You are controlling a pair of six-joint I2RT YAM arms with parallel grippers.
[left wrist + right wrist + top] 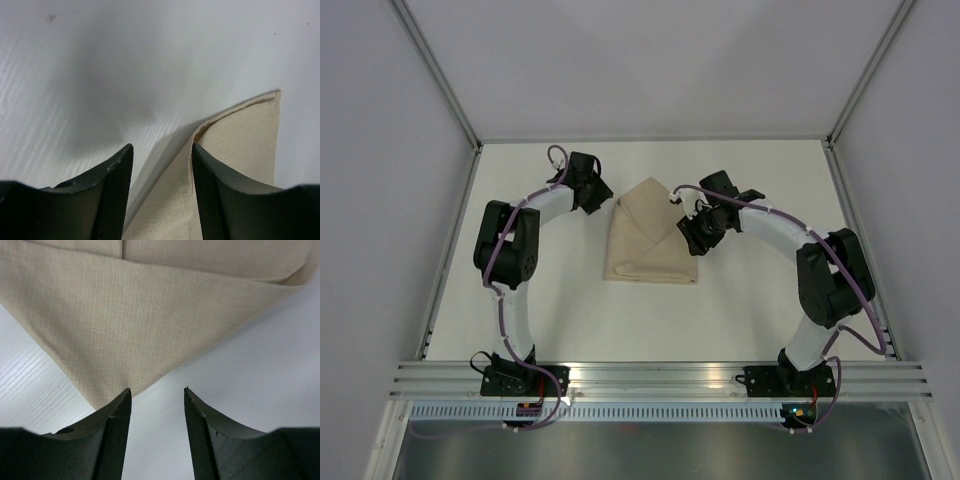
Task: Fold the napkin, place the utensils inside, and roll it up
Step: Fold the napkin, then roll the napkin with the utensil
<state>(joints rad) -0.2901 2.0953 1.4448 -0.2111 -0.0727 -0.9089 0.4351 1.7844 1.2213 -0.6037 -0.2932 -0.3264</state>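
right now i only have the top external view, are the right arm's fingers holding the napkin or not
Observer: No. The right fingers are open. Bare table shows between them, and a corner of the napkin points at them from just ahead.
Operator: ok and the left ones
Observer: The left fingers are open too. The napkin's edge runs beside one finger, and nothing is clamped.
Operator: is that edge lying flat
Observer: No, in the left wrist view it bows up off the table, with a shadowed gap under the fold.
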